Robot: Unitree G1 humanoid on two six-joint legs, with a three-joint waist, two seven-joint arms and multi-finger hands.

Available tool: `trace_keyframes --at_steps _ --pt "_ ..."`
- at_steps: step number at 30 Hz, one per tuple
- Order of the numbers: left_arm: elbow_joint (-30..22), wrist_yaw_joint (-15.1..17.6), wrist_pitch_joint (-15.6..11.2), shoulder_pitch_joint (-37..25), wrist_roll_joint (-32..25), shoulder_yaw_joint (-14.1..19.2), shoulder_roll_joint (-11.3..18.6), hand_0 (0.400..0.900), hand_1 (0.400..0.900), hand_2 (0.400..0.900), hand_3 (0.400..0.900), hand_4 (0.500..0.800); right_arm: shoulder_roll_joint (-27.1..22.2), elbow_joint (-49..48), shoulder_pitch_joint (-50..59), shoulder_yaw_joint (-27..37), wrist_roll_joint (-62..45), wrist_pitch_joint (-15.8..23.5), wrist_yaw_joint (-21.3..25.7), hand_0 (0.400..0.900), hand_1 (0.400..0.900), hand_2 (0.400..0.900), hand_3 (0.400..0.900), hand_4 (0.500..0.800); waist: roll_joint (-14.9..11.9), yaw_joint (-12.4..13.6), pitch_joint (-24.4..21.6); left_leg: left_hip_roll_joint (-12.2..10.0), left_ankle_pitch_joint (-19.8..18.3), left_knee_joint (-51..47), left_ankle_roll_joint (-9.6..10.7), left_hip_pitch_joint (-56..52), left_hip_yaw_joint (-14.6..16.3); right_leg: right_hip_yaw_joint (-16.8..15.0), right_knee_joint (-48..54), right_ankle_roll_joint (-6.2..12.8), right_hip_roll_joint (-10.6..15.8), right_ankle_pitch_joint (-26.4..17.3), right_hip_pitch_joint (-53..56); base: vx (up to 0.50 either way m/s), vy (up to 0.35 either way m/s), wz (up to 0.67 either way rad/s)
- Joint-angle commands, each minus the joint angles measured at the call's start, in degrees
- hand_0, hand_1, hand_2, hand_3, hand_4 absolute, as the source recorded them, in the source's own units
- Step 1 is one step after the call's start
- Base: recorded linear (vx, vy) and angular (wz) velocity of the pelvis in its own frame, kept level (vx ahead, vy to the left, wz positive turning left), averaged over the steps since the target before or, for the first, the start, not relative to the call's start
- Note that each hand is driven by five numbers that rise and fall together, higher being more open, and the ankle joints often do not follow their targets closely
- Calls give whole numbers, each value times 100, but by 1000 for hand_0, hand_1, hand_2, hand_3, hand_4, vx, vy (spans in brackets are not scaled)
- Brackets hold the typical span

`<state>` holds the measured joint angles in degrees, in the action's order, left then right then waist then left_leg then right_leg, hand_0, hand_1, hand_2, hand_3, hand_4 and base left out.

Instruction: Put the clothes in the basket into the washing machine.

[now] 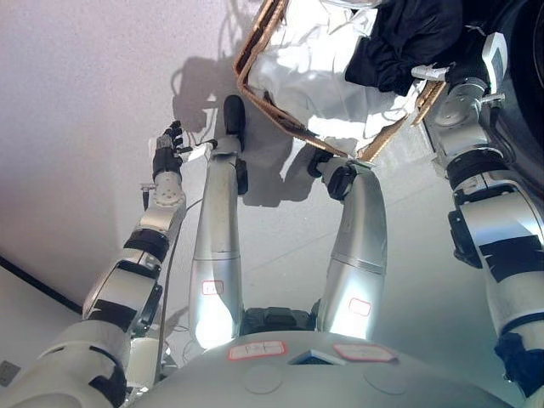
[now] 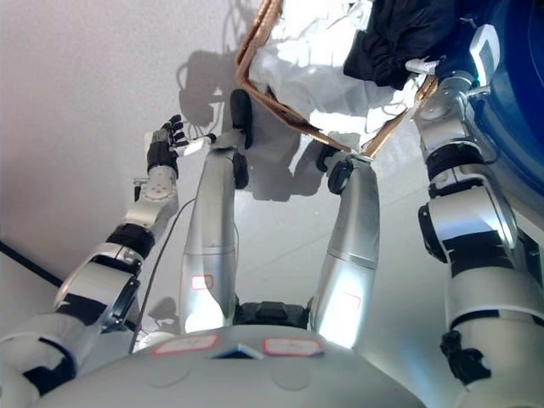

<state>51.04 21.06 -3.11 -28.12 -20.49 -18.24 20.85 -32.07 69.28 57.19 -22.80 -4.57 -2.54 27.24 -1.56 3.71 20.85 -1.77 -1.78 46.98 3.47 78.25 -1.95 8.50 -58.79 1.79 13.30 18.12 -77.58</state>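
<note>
Right hand (image 1: 442, 75): at the basket's near-right rim, beside the dark garment; whether its fingers hold anything cannot be told.
Left hand (image 1: 167, 151): idle, fingers relaxed, over bare floor, well apart from the basket.
Dark garment (image 1: 408, 38): on top, right side.
White garment (image 1: 314, 72): beneath, filling the basket (image 1: 255, 51).
Washing machine (image 2: 518, 110): dark blue curved body at the right edge; door not visible.
Advice: gather the dark cloth fully, lift clear of the rim.

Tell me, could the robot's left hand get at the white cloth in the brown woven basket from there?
Probably not without moving. The left hand hangs out to the left, apart from the brown woven basket. The white cloth lies open, uncovered on its near side, so only the gap stands between.
</note>
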Motion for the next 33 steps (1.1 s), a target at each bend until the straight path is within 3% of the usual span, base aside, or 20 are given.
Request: trace_keyframes --at_steps 1,9,10,11,12,13,15,24,33 --pt "412 203 -83 504 -115 -53 -128 900 900 900 900 800 -59 -246 30 -238 -386 435 -122 900 900 900 900 800 104 146 -457 279 -1067 731 -125 100 188 213 134 61 -178 -284 -9 21 -11 10" --pt "600 113 -102 547 -133 -121 -231 900 900 900 900 800 253 -775 90 -194 -943 778 -303 900 900 900 900 800 46 160 -579 365 -1019 706 -138 169 96 224 135 19 -203 -227 -34 9 -3 3" --pt "652 104 -101 528 -143 -118 -238 900 900 900 900 800 292 -787 107 -194 -965 790 -294 865 865 865 865 779 38 161 -595 366 -1012 696 -133 161 89 219 144 17 -211 -222 -26 0 -2 3" --pt "683 102 -100 501 -139 -117 -230 900 900 900 900 800 357 -791 107 -187 -989 826 -279 788 788 788 788 733 37 161 -615 374 -1002 698 -126 158 73 218 145 18 -215 -218 -27 0 0 0" --pt "709 105 -101 476 -135 -124 -218 900 900 900 900 800 388 -772 121 -192 -971 827 -278 643 643 643 643 646 32 160 -630 377 -994 697 -123 164 68 222 148 15 -225 -224 -29 0 0 0" --pt "723 106 -107 449 -134 -133 -208 900 900 900 900 800 406 -758 147 -204 -954 820 -263 582 582 582 582 609 25 157 -648 377 -981 672 -117 160 71 224 162 11 -235 -225 -30 0 0 0" --pt "742 115 -106 406 -138 -130 -201 900 900 900 900 800 438 -725 187 -221 -932 807 -223 400 400 400 400 500 18 152 -663 385 -966 642 -114 162 64 224 190 7 -244 -246 -27 0 0 0" --pt "923 112 -72 468 -99 -86 -239 900 900 900 900 800 484 -482 163 -122 -868 749 -131 400 400 400 400 500 42 117 -740 357 -902 573 -132 162 65 161 235 14 -302 -333 -31 -14 6 -4" --pt "1185 13 -13 545 69 50 -245 900 900 900 900 800 463 -483 -231 387 -1226 817 -16 400 400 400 400 500 152 0 -725 182 -618 -266 -126 -678 196 6 997 64 -522 -652 682 -20 -2 -15"
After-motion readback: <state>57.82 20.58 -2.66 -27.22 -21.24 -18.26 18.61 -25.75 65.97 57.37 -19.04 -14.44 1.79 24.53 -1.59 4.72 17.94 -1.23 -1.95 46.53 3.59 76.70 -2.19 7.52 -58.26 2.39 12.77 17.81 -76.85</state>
